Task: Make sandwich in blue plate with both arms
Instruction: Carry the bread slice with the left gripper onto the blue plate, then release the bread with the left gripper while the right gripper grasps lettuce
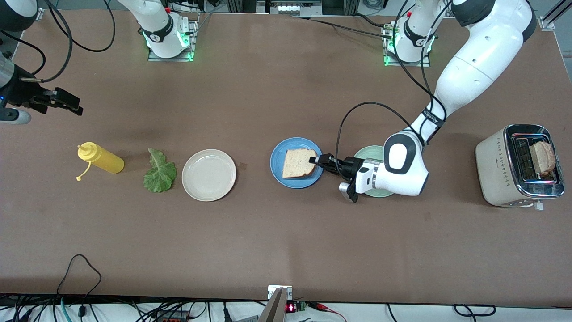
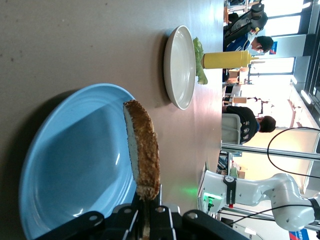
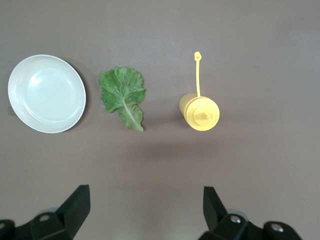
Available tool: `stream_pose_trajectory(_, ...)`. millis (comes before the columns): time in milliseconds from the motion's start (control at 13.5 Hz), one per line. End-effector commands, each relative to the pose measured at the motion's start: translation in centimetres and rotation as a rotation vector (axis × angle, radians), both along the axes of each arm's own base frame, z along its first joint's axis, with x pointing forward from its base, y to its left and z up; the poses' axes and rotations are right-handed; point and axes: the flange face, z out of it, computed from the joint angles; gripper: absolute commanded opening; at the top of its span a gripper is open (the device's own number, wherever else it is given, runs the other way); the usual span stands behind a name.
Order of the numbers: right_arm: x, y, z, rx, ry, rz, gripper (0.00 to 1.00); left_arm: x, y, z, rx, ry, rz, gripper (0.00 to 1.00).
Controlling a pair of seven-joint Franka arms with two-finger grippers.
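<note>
My left pincer [image 1: 318,160] is pinching one edge of a bread slice [image 1: 297,163], and the slice is over the blue plate [image 1: 277,172]. In my left wrist view the slice [image 2: 142,152] stands tilted, its crusted edge toward the camera, its lower end between my fingers [image 2: 131,215], with the blue plate [image 2: 70,165] just under it. From the front view I cannot tell whether the free end already touches the plate. The pale green plate [image 1: 380,193] lies right under my left wrist.

To finish this step well, I judge that I should lower the slice until its whole face lies flat on the plate and only then let go. Released while tilted, it could flop against the rim or slide off centre. The slice should end up in the middle of the plate, so the leaf and the second slice have room to stack. After letting go I would pull straight back along the desk [image 1: 286,241] toward the green plate, so that my fingers do not drag the crust.

My right pincer [image 1: 58,100] is moving, spread wide, up in the air at the right arm's end of the desk. Below it in its wrist view lie the lettuce leaf [image 3: 123,96], the yellow squeeze bottle [image 3: 200,112] beside the leaf, and the cream plate [image 3: 46,93] on the leaf's other flank. That leaf looks like its next job. A second bread slice [image 1: 543,157] sits in the toaster [image 1: 496,165] past my left elbow.
</note>
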Motion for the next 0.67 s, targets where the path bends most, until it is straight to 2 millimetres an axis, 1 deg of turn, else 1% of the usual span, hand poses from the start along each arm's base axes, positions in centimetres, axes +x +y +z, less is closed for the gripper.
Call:
stream_pose_trajectory(0,1.0,1.4,-1.6,0.004,0.021,0.015,1.00,-1.5,-2.1,-0.6,-0.010,-0.035,0.008,0.12)
stream_pose_trajectory(74,1.7,2.0,-2.9,0.039,0.033,0.010,1.00,-1.7,-2.4,-1.0,-0.003,-0.037,0.005,0.55)
stream_pose_trajectory(148,2.7,3.2,-4.4,0.080,0.039,0.014,1.00,-1.4,-2.1,-0.7,0.006,-0.052,0.008,1.00)
stream_pose_trajectory(223,3.8,4.3,-6.2,0.081,0.046,0.026,1.00,-1.1,-1.8,-0.2,0.014,-0.066,0.006,1.00)
stream_pose_trajectory(297,4.8,5.2,-8.0,0.069,0.052,0.042,1.00,-0.6,-0.9,0.5,0.036,-0.091,0.003,1.00)
stream_pose_trajectory(371,5.8,6.4,-10.4,0.058,0.056,0.059,1.00,0.0,0.5,1.4,0.092,-0.149,-0.044,1.00)
stream_pose_trajectory(445,6.7,7.1,-12.9,0.048,0.059,0.075,1.00,0.6,1.6,2.7,0.161,-0.222,-0.119,1.00)
stream_pose_trajectory(519,7.4,7.4,-15.3,0.036,0.071,0.081,1.00,1.0,3.0,4.0,0.219,-0.275,-0.190,1.00)
stream_pose_trajectory(593,8.0,7.7,-18.0,0.023,0.075,0.089,1.00,1.3,3.9,5.3,0.271,-0.298,-0.235,1.00)
